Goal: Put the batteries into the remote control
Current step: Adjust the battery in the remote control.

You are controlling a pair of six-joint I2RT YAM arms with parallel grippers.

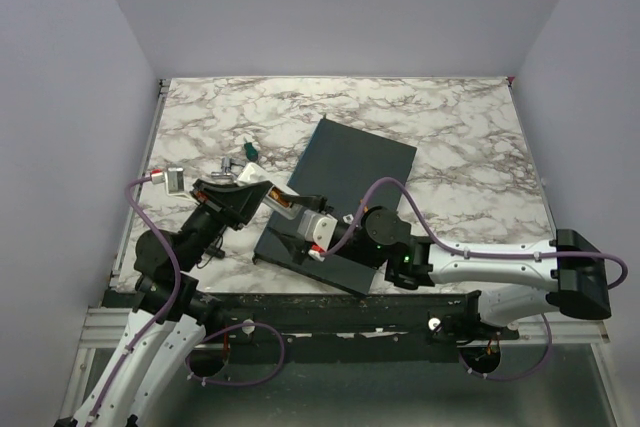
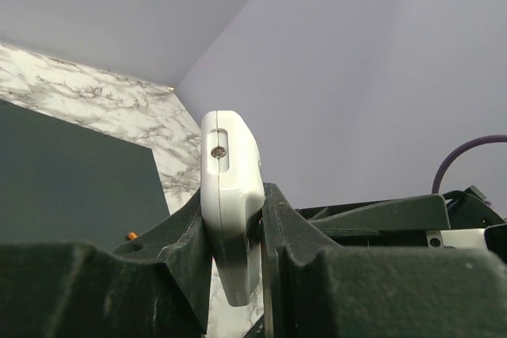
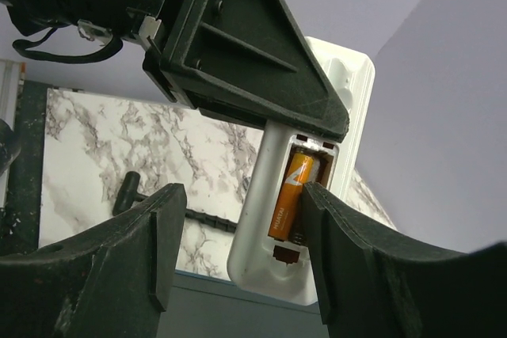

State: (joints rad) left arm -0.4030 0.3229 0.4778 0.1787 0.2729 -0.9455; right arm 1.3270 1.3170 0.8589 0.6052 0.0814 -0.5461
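- The left gripper (image 2: 235, 247) is clamped on the remote control (image 2: 231, 187). Its two fingers press the remote's flat sides, and the remote stands on edge between them.
- The remote is lifted off the counter (image 1: 450, 137) and sticks out beyond the left gripper's fingertips.
- From the right wrist, the remote's back faces the right gripper (image 3: 244, 211) with the battery bay uncovered.
- One orange battery (image 3: 288, 195) lies lengthwise in the bay, just past the left gripper's fingertips. The slot beside it is hidden by a finger of the right gripper.
- The right gripper stands well open and grips nothing — the free end of the remote sits between its fingers.
- One of those fingers is clear of the remote's long edge. The other is right beside the battery, and whether it touches cannot be told.
- A dark grey slab (image 1: 350, 172) lies flat on the counter beneath the right gripper.
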